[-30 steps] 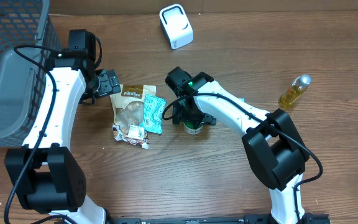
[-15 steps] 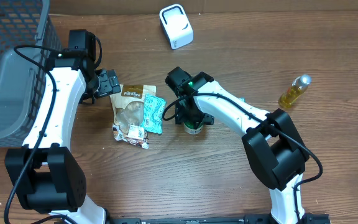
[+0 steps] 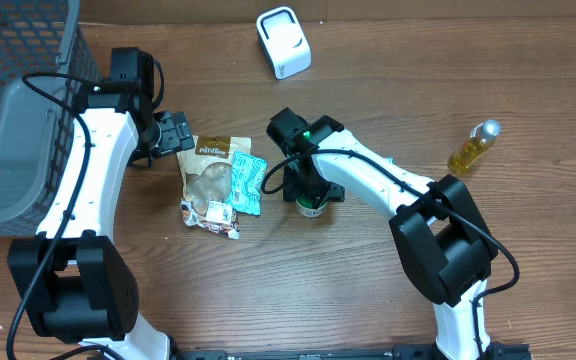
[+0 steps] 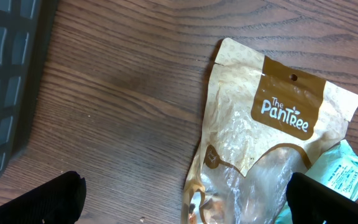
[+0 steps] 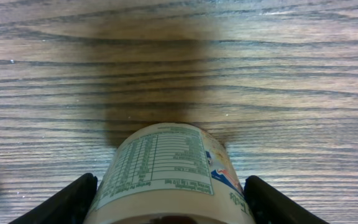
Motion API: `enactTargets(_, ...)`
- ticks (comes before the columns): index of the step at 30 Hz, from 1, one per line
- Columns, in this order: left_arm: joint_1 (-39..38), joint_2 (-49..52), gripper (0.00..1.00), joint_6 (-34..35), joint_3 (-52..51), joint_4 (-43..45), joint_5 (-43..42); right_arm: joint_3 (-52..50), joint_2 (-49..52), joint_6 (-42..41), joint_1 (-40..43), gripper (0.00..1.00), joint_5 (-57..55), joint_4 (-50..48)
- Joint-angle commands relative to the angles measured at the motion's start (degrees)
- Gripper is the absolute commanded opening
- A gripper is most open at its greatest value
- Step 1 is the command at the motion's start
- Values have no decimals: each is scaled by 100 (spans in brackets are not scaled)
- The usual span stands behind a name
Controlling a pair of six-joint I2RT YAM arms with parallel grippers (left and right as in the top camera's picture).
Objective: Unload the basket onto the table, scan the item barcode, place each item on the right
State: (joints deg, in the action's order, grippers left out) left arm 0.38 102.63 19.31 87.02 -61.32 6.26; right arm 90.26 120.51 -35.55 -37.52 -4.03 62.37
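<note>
Pouch (image 4: 272,143) reading "The PanTree" lies near wide-open, empty left fingers (image 4: 42,199); right fingers (image 5: 73,199) close around nutrition-labelled cup (image 5: 166,168).

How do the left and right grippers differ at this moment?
The left gripper is wide open and empty; the right gripper is closing around a round labelled tub. The left hovers over a flat PanTree pouch; the right sits low, hugging the tub's sides. Both point down at the wooden table.
</note>
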Motion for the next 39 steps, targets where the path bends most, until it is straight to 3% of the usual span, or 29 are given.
enactTargets(1,-2,-107,100,-4,83,7,28,61,28,7,15,71,31,-13)
enactTargets(6,-2,-107,100,-4,83,7,28,61,28,7,15,68,31,-11)
enactTargets(12,-2,-107,100,-4,83,7,28,61,28,7,15,75,28,-2)
enactTargets(33,-2,-107,100,-4,83,7,28,98,28,-44,15,75,31,229)
enactTargets(39,-2,-107,100,-4,83,7,28,76,28,-44,15,68,33,229)
